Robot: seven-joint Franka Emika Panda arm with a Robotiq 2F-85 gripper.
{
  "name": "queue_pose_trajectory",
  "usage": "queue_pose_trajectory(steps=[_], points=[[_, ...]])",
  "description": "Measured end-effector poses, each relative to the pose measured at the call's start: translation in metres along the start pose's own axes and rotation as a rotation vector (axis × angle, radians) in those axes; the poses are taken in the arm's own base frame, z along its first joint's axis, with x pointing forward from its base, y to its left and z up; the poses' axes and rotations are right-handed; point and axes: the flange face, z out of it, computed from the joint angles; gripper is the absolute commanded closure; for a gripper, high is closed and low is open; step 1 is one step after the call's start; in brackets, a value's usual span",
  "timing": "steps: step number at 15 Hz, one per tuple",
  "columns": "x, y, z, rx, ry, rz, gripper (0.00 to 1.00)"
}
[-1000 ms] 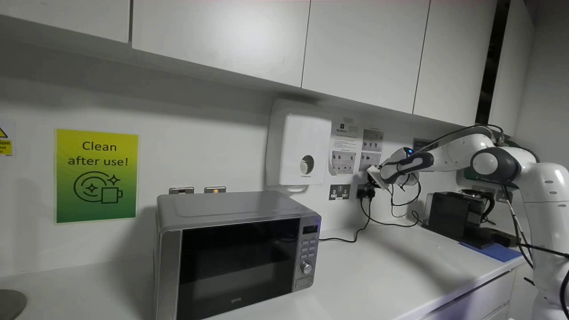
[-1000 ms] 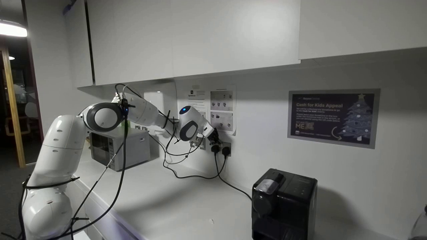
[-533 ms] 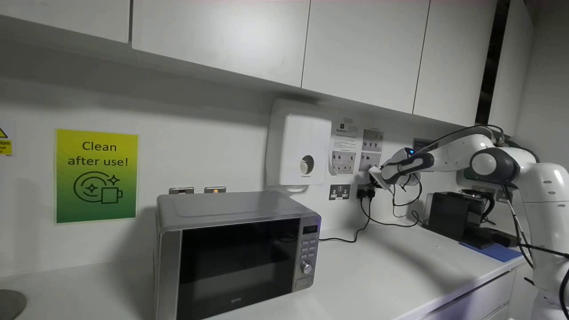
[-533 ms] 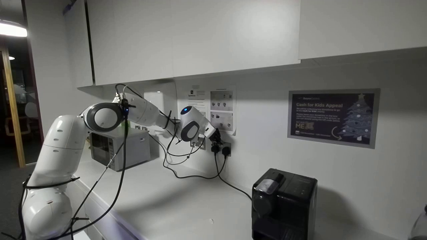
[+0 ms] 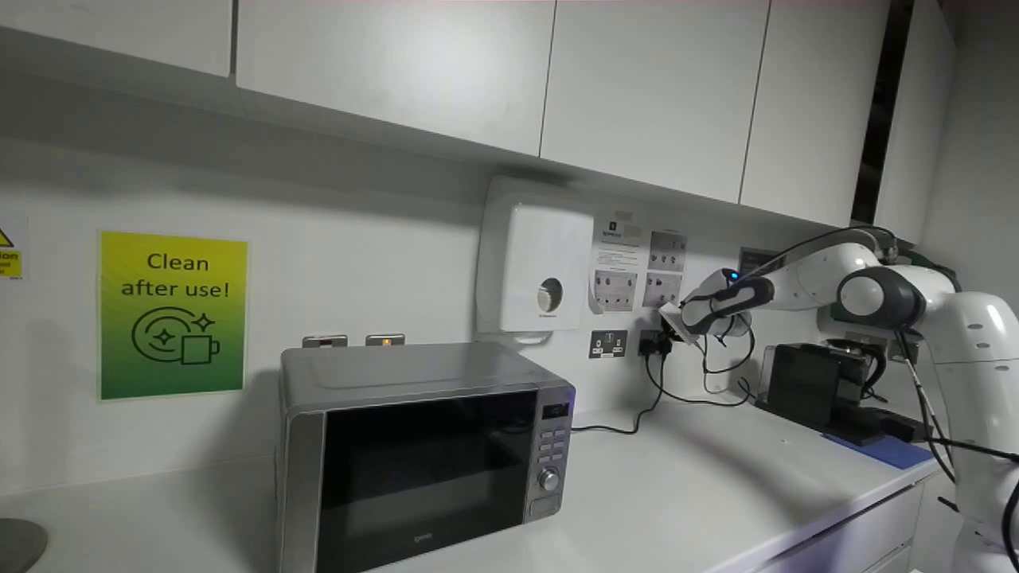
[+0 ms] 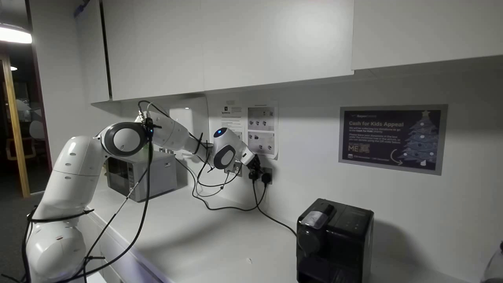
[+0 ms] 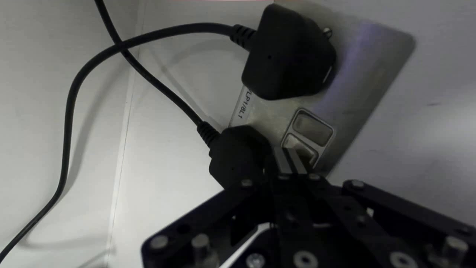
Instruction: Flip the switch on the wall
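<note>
A metal double socket plate [image 7: 372, 70] on the wall holds two black plugs [image 7: 290, 56] [image 7: 238, 154]. Two rocker switches lie side by side between the plugs, an upper one [image 7: 313, 128] and a lower one [image 7: 299, 148]. My gripper [image 7: 289, 150] is shut with nothing seen between its fingertips. In the wrist view the tips overlap the edge of the lower switch, beside the lower plug. I cannot tell whether they touch it. In both exterior views the gripper [image 5: 667, 328] [image 6: 255, 167] is at the plugs and hides the switches.
Black cables hang from the plugs to the counter [image 6: 220, 236]. A coffee machine [image 6: 334, 239] and a microwave [image 5: 430, 454] stand on the counter. Another socket plate [image 5: 608, 344] is beside this one. Papers [image 6: 261, 129] hang above, and wall cupboards [image 5: 653, 95] overhang the arm.
Over the last second the gripper has moved slightly down the wall towards the plugs. The arm's upper joints have shifted a little. The gripper stays at the socket.
</note>
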Motion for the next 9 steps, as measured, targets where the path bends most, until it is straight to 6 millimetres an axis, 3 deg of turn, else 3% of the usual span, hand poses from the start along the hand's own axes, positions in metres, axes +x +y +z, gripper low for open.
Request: queue_pose_trajectory(steps=[9], points=[[-0.0051, -0.0021, -0.0003, 0.000, -0.001, -0.009, 1.00]])
